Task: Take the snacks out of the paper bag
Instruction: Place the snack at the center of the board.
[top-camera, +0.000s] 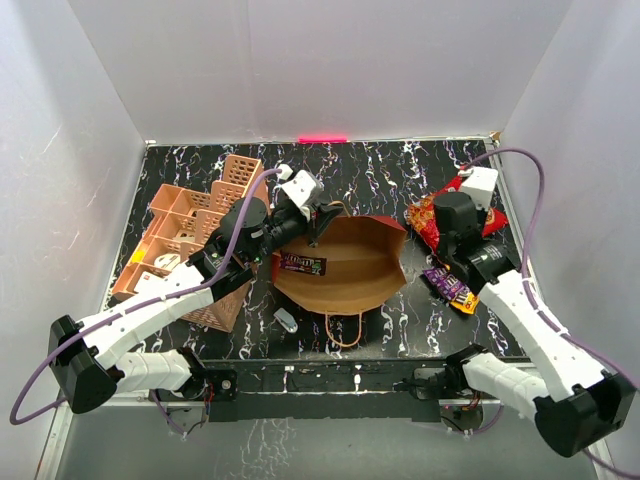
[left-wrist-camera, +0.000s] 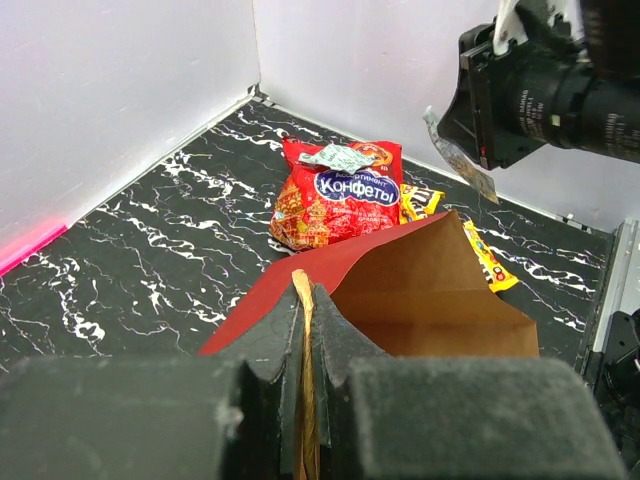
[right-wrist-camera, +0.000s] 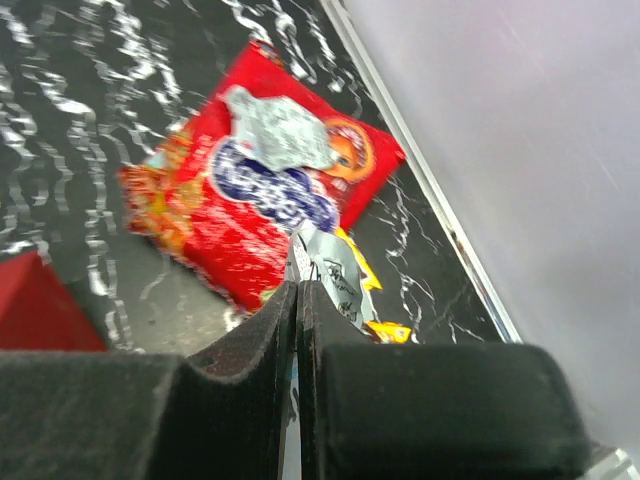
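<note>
Fingers of the left gripper pinch the paper bag by its handle. One dark packet lies inside (light and slick, so best taken by an edge). Further over, the right gripper clenches a crinkly silver packet near the cookie bag.

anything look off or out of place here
The paper bag stands upright, its handle pinched by the left gripper, with one dark candy packet inside. A silver packet sits loose on top of the red cookie bag.
</note>
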